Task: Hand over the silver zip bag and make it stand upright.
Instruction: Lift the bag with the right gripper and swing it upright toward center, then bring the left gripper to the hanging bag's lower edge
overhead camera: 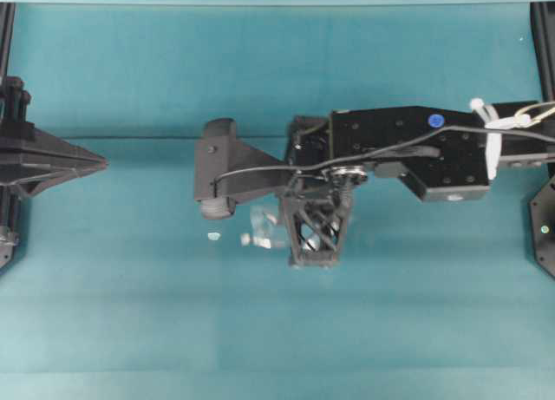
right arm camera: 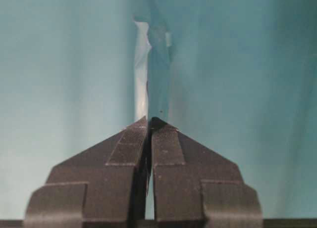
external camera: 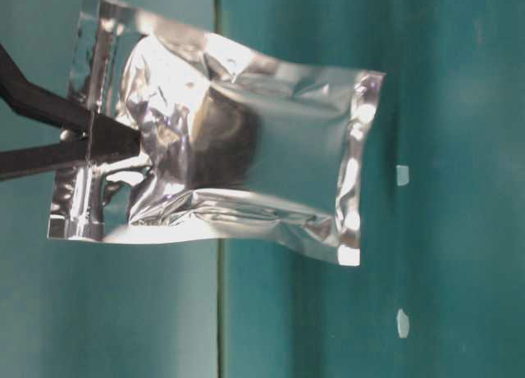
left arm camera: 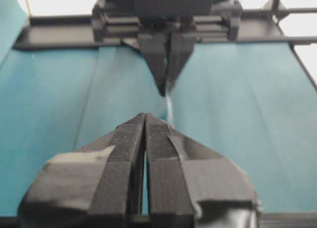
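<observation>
The shiny, crinkled silver foil zip bag (external camera: pixel 221 148) is held clear of the teal table (overhead camera: pixel 130 331) by the black right gripper (right arm camera: pixel 148 120), whose jaws are pinched tight on one thin edge of it. In the table-level view a black finger (external camera: pixel 98 140) is seen clamped on the sealed strip at the pouch's left end, while the body of the pouch juts away from the grip — its long axis running on from the jaws. In the right wrist view the bag is seen edge-on, as a thin sliver beyond the tips. The black left gripper (left arm camera: pixel 145 120) is pressed shut on nothing and is pointed straight at the right one, well apart. The free end is judged to be the part hanging below the right gripper's jaws — the place for a handover.
</observation>
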### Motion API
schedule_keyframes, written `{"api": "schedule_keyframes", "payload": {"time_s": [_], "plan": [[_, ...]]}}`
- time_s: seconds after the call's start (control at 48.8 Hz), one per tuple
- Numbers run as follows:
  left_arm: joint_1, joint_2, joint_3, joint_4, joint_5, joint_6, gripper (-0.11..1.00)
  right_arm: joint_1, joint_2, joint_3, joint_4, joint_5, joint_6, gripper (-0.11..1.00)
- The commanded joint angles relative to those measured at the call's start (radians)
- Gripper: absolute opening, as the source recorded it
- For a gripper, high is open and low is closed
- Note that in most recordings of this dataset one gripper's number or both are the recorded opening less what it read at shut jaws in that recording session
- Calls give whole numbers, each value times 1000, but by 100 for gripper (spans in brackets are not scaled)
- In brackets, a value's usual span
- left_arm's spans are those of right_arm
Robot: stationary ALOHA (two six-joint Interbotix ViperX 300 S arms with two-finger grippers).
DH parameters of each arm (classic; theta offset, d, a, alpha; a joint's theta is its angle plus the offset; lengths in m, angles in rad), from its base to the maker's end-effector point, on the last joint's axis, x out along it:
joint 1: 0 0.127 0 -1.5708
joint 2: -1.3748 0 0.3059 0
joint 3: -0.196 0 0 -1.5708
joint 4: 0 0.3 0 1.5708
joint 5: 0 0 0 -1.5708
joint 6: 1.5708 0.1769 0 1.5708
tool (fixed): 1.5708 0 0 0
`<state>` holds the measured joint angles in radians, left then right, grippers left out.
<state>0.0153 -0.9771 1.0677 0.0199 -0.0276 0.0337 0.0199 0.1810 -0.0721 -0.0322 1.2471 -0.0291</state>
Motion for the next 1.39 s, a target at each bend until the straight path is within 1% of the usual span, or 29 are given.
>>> {"api": "schedule_keyframes", "payload": {"time_s": [0.0, 0.164, 0.369, 0.636, 0.718, 0.862, 0.923, 0.964, 1.026, 1.087, 1.149, 1.21, 1.231, 1.292, 1.333, 1.374], "plan": [[-2, 5, -9, 2, 3, 0, -1, 3, 0, -18, -25, -2, -26, 1], [0, 5, -3, 3, 12, -2, -1, 3, 18, -15, -49, -6, -60, 1], [0, 5, 5, 3, 35, -3, -1, 3, 38, -14, -55, -8, -97, 1], [5, 17, 18, 3, 41, -9, -1, 3, 57, -14, -55, -25, -101, 1], [6, 34, 21, 3, 49, -41, -1, 3, 60, -14, -55, -23, -101, 1], [12, 61, 26, 3, 48, -132, -1, 6, 60, -14, -54, -25, -103, 1], [12, 67, 31, 2, 38, -152, 0, 8, 60, -14, -54, -25, -106, 1], [14, 71, 34, 3, 32, -153, 1, 8, 60, -14, -55, -25, -106, 1], [12, 74, 41, 3, 23, -153, 7, 8, 60, -14, -55, -26, -107, 1], [14, 81, 48, 3, 17, -156, 18, 8, 60, -14, -55, -26, -107, 1], [12, 92, 57, 3, 8, -163, 34, 8, 60, -14, -55, -26, -107, 1], [11, 106, 72, 3, -9, -166, 53, 8, 60, -14, -55, -29, -107, 1], [11, 114, 78, 3, -15, -166, 61, 8, 60, -14, -55, -29, -107, 1], [9, 137, 97, 3, -48, -169, 79, 8, 60, -14, -55, -31, -107, 1], [11, 156, 109, 3, -75, -173, 88, 8, 60, -14, -55, -31, -107, 1], [11, 186, 124, 3, -121, -178, 94, 8, 60, -14, -55, -31, -107, 1]]}}
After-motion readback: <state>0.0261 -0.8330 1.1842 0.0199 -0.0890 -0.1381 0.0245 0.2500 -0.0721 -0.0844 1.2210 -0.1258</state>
